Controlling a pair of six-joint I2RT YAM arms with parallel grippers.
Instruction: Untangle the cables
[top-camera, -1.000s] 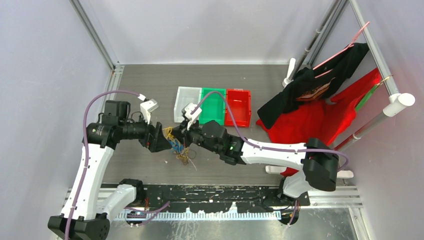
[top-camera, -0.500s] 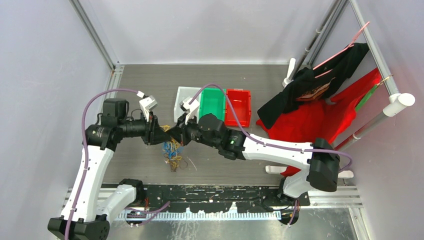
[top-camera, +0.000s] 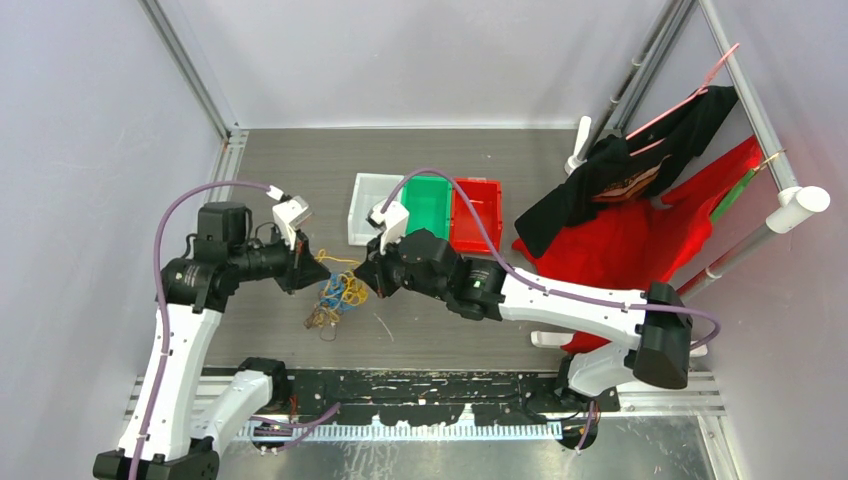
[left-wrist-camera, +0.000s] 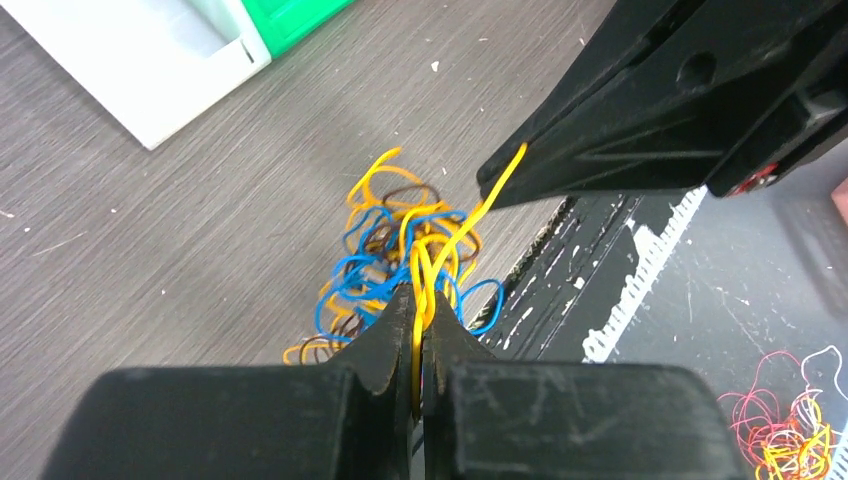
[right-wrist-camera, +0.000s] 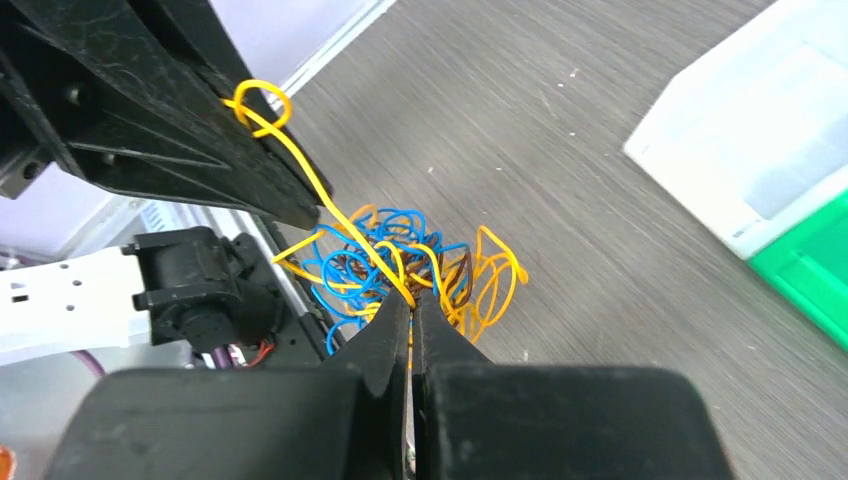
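My left end effector is clenched on one yellow strand, jaws pressed together with the wire pinched right between the tips. You can see it clearly from the left wrist. My right end effector is clamped on that same strand, jaws closed on it at the tips.

The two tips face each other, near but apart, and the strand runs between them. From the left wrist it climbs from my jaws to the tip of the right end effector. From the right wrist it runs up to the left end effector and ends in a small curl beside that finger.

Under the strand sit the cables, a curly knot of yellow-orange, blue and dark brown loops. The blue is thick in the middle, the yellow spills out at the sides, and a brown tuft trails toward the near edge. I cannot tell whether the lowest loops touch the surface.

The bundle lies left of the middle of the surface, closer to the near edge than the far one. The white bin, green bin and red bin stand side by side toward the far edge, apart from it. At the right edge a red cloth and a black garment hang from a rail.
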